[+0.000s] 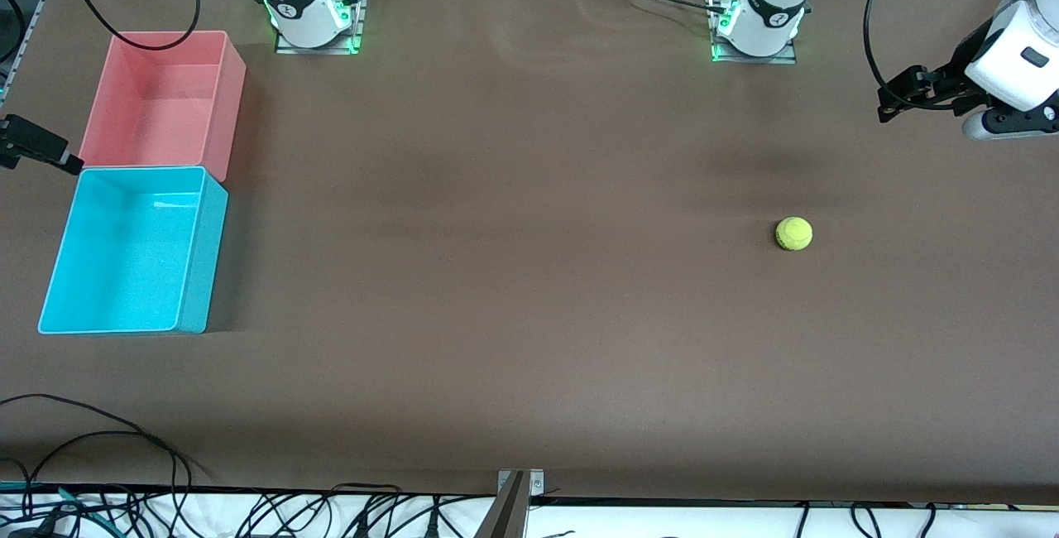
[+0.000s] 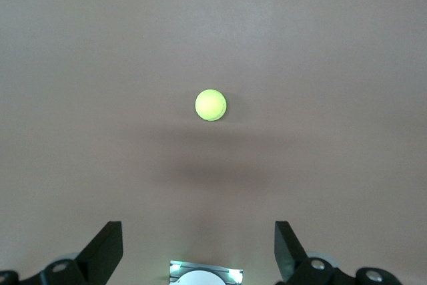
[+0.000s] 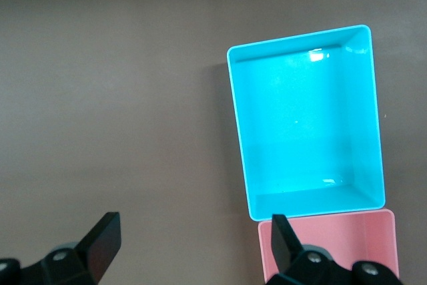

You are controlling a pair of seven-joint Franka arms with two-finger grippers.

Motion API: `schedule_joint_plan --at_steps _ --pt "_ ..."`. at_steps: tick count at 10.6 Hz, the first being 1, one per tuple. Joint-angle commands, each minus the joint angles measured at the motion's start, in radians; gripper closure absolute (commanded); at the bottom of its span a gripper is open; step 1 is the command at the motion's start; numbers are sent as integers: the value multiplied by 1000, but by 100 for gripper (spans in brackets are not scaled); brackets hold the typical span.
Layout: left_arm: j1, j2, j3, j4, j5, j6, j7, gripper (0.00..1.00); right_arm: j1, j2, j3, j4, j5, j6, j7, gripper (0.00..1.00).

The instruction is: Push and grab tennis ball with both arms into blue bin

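Observation:
The tennis ball [image 1: 794, 233] is a small fuzzy yellow-green ball lying on the brown table toward the left arm's end, nearer the front camera than the left arm's base [image 1: 757, 21]. In the left wrist view the tennis ball [image 2: 211, 105] shows well clear of the fingers. My left gripper [image 1: 898, 98] hangs high in the air, open and empty [image 2: 198, 228]. The blue bin [image 1: 124, 248] stands empty at the right arm's end [image 3: 307, 125]. My right gripper [image 1: 41, 145] is up over the bins' area, open with nothing in it [image 3: 195, 218].
A pink bin [image 1: 157, 99] of the same shape stands against the blue bin, farther from the front camera, also seen in the right wrist view [image 3: 333, 245]. Black cables [image 1: 99, 439] trail along the table's front edge. The right arm's base [image 1: 310, 12] stands beside the pink bin.

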Motion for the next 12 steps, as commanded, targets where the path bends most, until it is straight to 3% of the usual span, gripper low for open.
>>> schedule_joint_plan --at_steps 1,12 --pt "-5 13 0 31 13 -13 5 0 -1 -2 -4 16 21 -17 -21 0" --pt "-5 13 0 42 7 -14 5 0 3 0 -3 13 9 -20 -24 0"
